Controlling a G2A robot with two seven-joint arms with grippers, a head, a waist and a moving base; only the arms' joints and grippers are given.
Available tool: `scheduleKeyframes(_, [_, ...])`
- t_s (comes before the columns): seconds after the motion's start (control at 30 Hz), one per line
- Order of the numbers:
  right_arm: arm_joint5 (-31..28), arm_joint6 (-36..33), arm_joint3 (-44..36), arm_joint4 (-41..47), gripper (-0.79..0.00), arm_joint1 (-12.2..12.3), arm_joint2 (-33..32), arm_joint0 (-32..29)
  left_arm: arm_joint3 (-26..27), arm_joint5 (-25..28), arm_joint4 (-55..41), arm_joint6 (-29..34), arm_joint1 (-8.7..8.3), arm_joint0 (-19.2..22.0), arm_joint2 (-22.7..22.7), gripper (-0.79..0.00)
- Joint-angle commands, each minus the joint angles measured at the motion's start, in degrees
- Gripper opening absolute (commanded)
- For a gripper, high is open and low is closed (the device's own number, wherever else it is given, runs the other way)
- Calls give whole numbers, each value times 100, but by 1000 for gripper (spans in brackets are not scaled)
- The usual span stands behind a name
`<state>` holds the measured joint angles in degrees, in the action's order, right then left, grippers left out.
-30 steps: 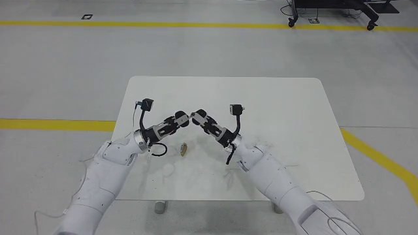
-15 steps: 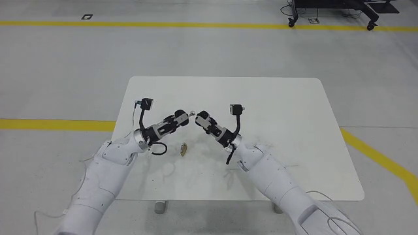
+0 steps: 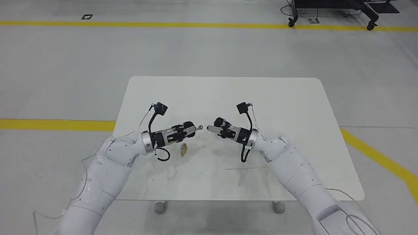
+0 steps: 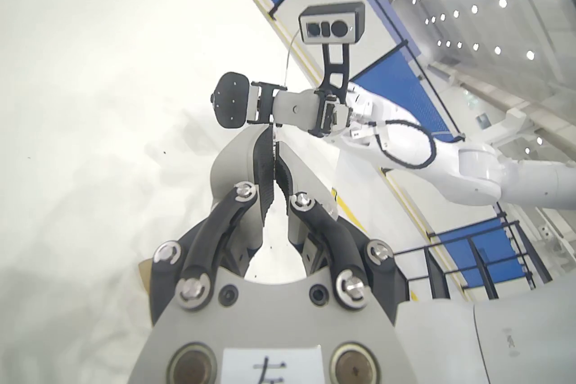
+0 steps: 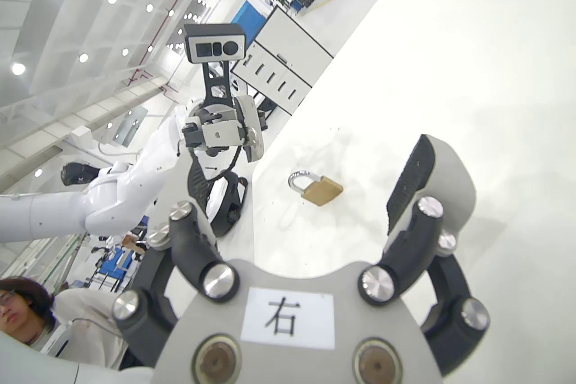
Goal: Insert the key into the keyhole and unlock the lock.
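Note:
A brass padlock (image 3: 184,148) (image 5: 317,190) with a silver shackle lies flat on the white table (image 3: 287,98). My left gripper (image 3: 194,130) (image 4: 272,142) hovers just above and beyond it, shut on the key (image 3: 200,128) (image 4: 273,130), a thin sliver sticking out past the fingertips. My right gripper (image 3: 210,129) (image 5: 306,160) faces it tip to tip a short gap away, open, with nothing between its fingers (image 5: 423,174). The left wrist view shows the right gripper (image 4: 231,106) straight ahead of the key.
The table's front edge (image 3: 215,199) lies close behind both arms. Bare tabletop stretches to the far side and to the right of the arms. Yellow floor lines run beyond the table.
The two grippers met tip to tip a second ago. They have since drawn apart, turned at the wrists and come nearer the front edge. The key stays with the left one.

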<state>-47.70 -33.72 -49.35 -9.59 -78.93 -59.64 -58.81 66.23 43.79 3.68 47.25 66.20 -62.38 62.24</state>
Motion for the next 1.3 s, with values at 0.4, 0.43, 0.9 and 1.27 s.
scheduleKeyframes(0.4, [702,-1784,-1364,712,-446,361,-336,-616,-247,301,-521,908,-18,330,-382,-785])
scheduleKeyframes(0.43, [714,-1778,-1379,707,-443,369,-333,-625,-270,308,-583,930,-20,339,-389,-785])
scheduleKeyframes(0.9, [772,-1804,-1219,902,-622,382,-55,-492,-374,328,-619,987,-51,464,-570,-785])
scheduleKeyframes(1.27, [848,-1733,-1121,914,-785,399,95,-407,-500,183,-737,873,-60,528,-665,-443])
